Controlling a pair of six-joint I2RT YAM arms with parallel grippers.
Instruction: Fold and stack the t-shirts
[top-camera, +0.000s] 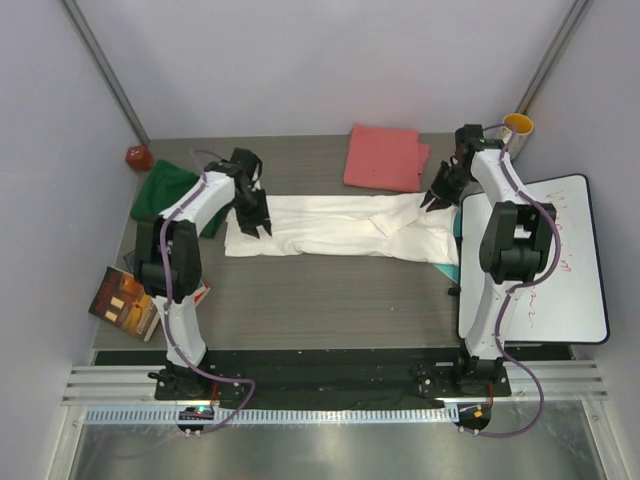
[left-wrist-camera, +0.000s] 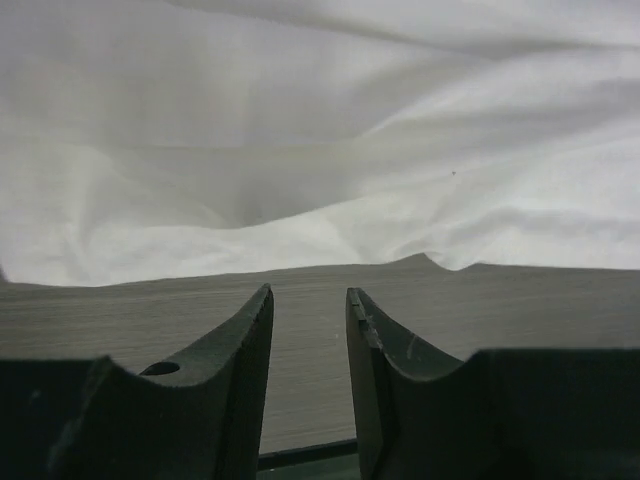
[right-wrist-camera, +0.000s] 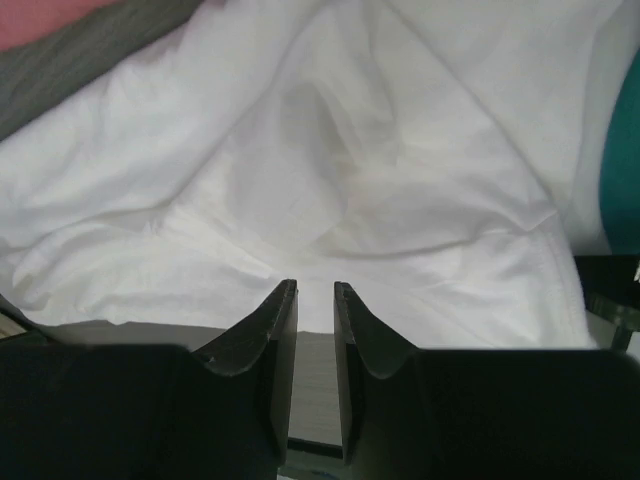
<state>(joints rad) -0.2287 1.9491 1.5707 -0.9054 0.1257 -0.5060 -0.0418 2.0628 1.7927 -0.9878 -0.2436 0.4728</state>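
Though left tool (left-wrist-camera: 308, 292) and right tool (right-wrist-camera: 315, 286) sit parted, empty, white t-shirt (top-camera: 330, 225) half-hides teal sheet (right-wrist-camera: 622, 170).

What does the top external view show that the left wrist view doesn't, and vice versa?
Top only: the folded coral-pink shirt at the far edge, the dark green shirt at the left, and the right hand. Left wrist only: the left hand has its fingers apart, with bare table between them and nothing gripped. Both: the white shirt spread on the table.
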